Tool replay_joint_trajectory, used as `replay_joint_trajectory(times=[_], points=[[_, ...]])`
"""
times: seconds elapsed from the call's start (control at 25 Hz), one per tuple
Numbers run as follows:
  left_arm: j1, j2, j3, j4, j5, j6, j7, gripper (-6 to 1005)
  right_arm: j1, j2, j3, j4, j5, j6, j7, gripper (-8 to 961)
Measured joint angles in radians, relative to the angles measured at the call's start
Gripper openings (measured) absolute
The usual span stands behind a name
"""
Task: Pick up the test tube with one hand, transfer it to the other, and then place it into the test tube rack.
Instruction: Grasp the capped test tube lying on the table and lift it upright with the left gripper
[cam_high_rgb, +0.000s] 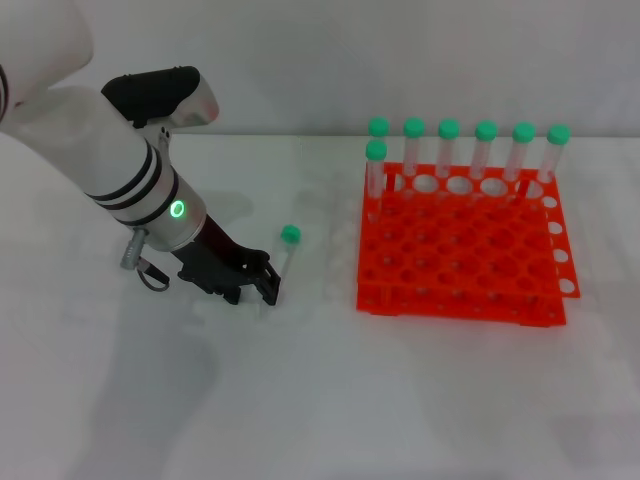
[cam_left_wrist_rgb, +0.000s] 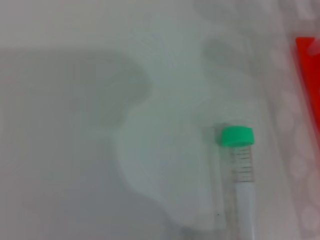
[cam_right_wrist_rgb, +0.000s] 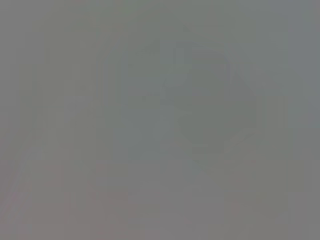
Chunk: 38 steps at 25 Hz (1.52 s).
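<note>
Presently, on the robot's left side of the head view, the left arm (cam_high_rgb: 130, 170), white with black bands and a lit green ring at the wrist, reaches down and inward to the white table (cam_high_rgb: 320, 400). Its left gripper (cam_high_rgb: 262, 289), black with no label visible, is low at the table surface, and its fingertips sit at the tapered end of the test tube (cam_high_rgb: 283, 262). Whether the fingers are closed on the tube or merely beside it cannot be told from the head view, and the left wrist view does not show the fingers at all. The test tube lies on the table just to the robot's left of the test tube rack (cam_high_rgb: 460, 250), apart from it, with its green cap pointing away from the robot and its clear body running back toward the gripper. In the left wrist view the same tube (cam_left_wrist_rgb: 240, 165) lies flat on the table, printed graduation marks visible below the cap, with an orange edge of the rack (cam_left_wrist_rgb: 307, 75) at the frame border. The rack is orange with two tiers of round holes, and seven green-capped tubes (cam_high_rgb: 448, 150) stand upright along its far side. The right gripper appears in no view; the right wrist view is a featureless grey.
</note>
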<state>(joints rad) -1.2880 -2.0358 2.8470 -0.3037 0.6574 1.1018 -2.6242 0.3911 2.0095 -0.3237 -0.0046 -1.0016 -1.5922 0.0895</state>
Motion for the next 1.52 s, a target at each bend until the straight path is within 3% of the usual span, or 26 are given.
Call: replay_joint_trajectory(times=[0.36,1.32,1.52], points=[[0.0,0.007,0.0,0.0,0.007,-0.004,0.002,445,0.004,0.001,0.0,0.0,0.0,0.004,0.0,885],[-0.036,0.003,0.0,0.026,0.132,-0.009,-0.022,426,0.022,0.002,-0.001,0.0,0.0,0.023,0.004,884],[-0.032,0.005,0.0,0.025,0.134,-0.02,-0.023,361,0.023,0.002,-0.012,0.0,0.0,0.024,0.003,884]])
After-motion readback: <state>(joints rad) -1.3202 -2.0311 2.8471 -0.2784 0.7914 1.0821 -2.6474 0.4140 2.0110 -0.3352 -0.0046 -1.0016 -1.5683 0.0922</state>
